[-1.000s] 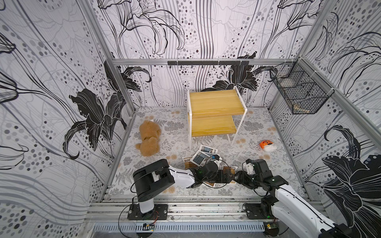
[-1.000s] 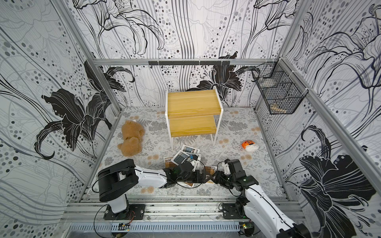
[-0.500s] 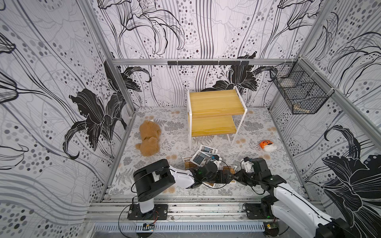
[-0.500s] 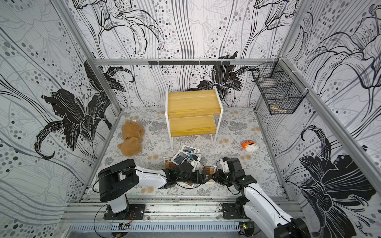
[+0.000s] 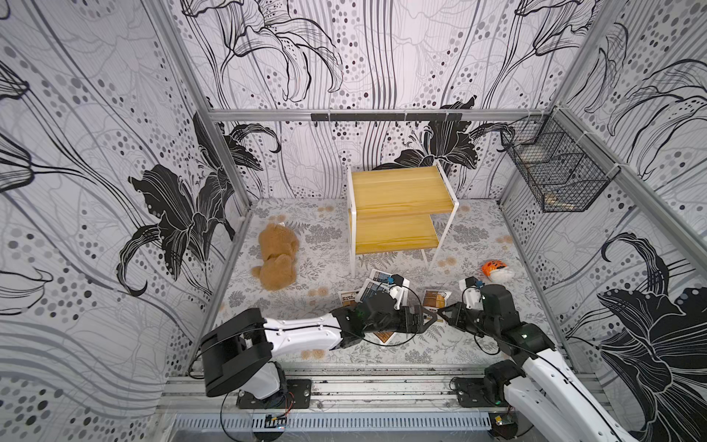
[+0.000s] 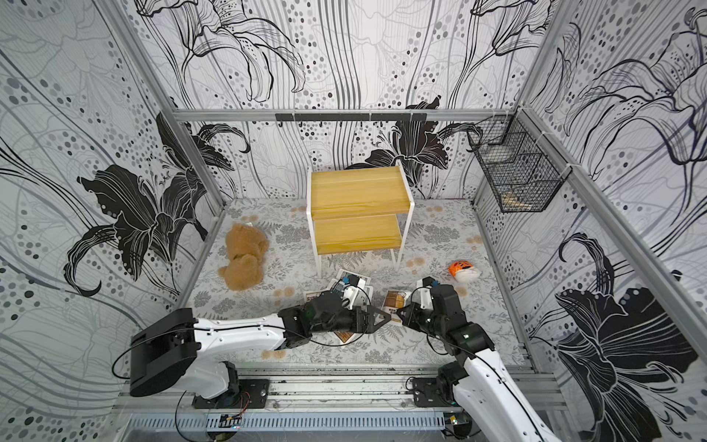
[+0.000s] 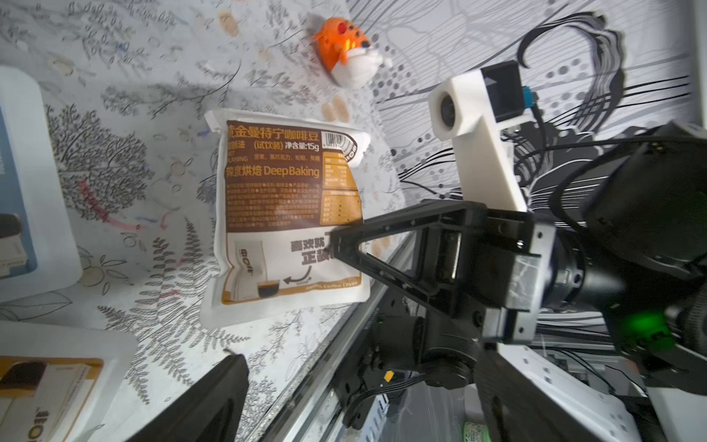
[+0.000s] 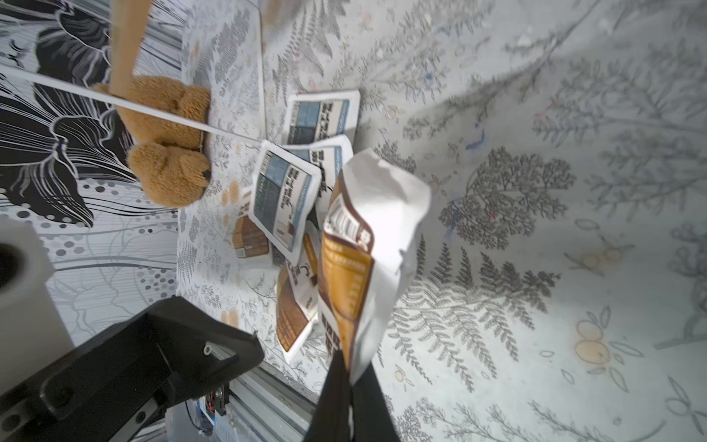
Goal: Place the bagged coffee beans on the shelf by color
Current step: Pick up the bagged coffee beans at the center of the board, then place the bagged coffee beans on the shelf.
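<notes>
My right gripper is shut on the edge of one brown-orange coffee bag, which stands up off the floor mat between the two arms. In both top views that bag shows just behind the right gripper. My left gripper is open and empty, facing the held bag. More bags lie piled beneath the left arm: grey-blue ones and brown ones. The yellow two-tier shelf stands bare at the back.
A brown plush bear lies left of the shelf. A small orange-and-white toy sits by the right wall. A black wire basket hangs on the right wall. The metal rail runs along the front edge.
My right gripper has gone from open to shut on the brown-orange bag and raised it on edge. The left arm has risen, open.
</notes>
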Available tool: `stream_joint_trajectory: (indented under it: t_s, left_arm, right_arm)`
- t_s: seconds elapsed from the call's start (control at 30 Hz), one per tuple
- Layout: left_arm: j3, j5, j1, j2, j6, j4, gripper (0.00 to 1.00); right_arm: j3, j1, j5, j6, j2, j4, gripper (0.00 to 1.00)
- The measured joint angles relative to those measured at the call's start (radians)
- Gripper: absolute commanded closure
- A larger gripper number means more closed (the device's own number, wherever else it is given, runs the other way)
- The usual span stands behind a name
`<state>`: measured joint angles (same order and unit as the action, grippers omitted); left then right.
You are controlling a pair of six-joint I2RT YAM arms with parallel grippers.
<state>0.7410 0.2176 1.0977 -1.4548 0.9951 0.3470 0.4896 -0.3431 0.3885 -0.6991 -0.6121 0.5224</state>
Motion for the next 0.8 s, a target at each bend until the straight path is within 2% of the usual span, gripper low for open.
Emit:
stream_joint_trajectory:
  t_s: [0.33, 0.53, 0.8]
  left_arm:
    - [0.000, -0.055, -0.067, 0.277, -0.043, -0.138, 0.03]
    - [-0.003, -0.064, -0.171, 0.471, -0.052, -0.228, 0.03]
    - [-0.003, -0.029, -0.313, 0.606, -0.060, -0.309, 0.03]
  right_arm:
    - [0.277, 0.000, -0.036, 0.005, -0.039, 0.084, 1.00]
    - [0.435, 0.000, 0.069, 0.023, -0.116, 0.084, 1.00]
    - [0.809, 0.000, 0.195, 0.097, -0.332, 0.080, 1.00]
